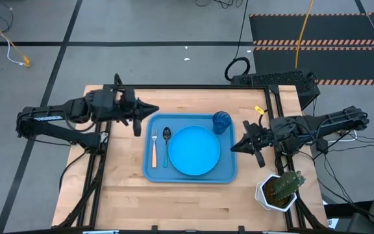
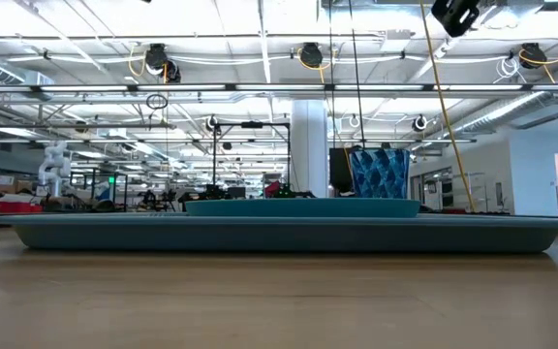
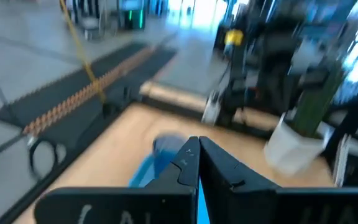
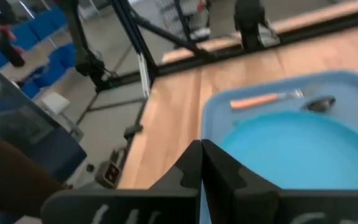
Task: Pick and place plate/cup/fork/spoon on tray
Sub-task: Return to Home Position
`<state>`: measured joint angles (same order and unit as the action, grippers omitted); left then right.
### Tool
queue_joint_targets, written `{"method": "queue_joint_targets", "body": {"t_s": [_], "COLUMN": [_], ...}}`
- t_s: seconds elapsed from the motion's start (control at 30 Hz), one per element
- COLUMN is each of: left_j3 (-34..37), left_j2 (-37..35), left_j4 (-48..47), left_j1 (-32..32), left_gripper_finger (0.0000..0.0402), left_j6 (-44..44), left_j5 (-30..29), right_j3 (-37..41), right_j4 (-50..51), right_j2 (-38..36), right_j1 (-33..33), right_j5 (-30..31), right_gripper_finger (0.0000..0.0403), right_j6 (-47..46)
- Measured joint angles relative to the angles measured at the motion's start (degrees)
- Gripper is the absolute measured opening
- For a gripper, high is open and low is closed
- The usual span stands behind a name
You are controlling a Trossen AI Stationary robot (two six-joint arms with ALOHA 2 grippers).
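Observation:
The blue tray (image 1: 229, 172) lies in the middle of the table. On it rest the round plate (image 1: 195, 150), the dark blue cup (image 1: 221, 121) in its far right corner, the orange-handled fork (image 1: 154, 148) and the blue-handled spoon (image 1: 166, 144) along its left side. My left gripper (image 1: 156, 110) hangs shut and empty just off the tray's far left corner. My right gripper (image 1: 234, 147) hangs shut and empty over the tray's right rim. In the low view the tray (image 2: 279, 233), plate (image 2: 303, 206) and cup (image 2: 380, 173) show; so does part of my right gripper.
A white pot with a cactus (image 1: 279, 190) stands at the table's near right corner. Bare wood lies in front of the tray and to its left. Black frame rails run along the table's edges.

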<state>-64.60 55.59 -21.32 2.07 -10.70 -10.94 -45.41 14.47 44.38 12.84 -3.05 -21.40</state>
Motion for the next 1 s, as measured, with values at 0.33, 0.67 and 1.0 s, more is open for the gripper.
{"method": "queue_joint_targets", "body": {"t_s": [0.33, 0.67, 1.0], "left_j3": [0.0, 0.0, 0.0], "left_j2": [0.0, 0.0, 0.0], "left_j4": [19.1, 16.3, 16.8], "left_j1": [-0.9, -1.2, -1.1], "left_gripper_finger": [0.0008, 0.0008, 0.0008], "left_j6": [-4.3, -4.7, -4.5], "left_j5": [0.4, 0.5, 0.5], "right_j3": [0.0, 0.0, 0.0], "right_j4": [-6.9, -6.5, -6.5], "right_j2": [0.0, 0.1, 0.1], "right_j1": [0.0, 0.0, 0.0], "right_j5": [0.0, 0.0, 0.0], "right_gripper_finger": [0.0, 0.0, 0.0], "right_j6": [1.1, 1.1, 1.1]}}
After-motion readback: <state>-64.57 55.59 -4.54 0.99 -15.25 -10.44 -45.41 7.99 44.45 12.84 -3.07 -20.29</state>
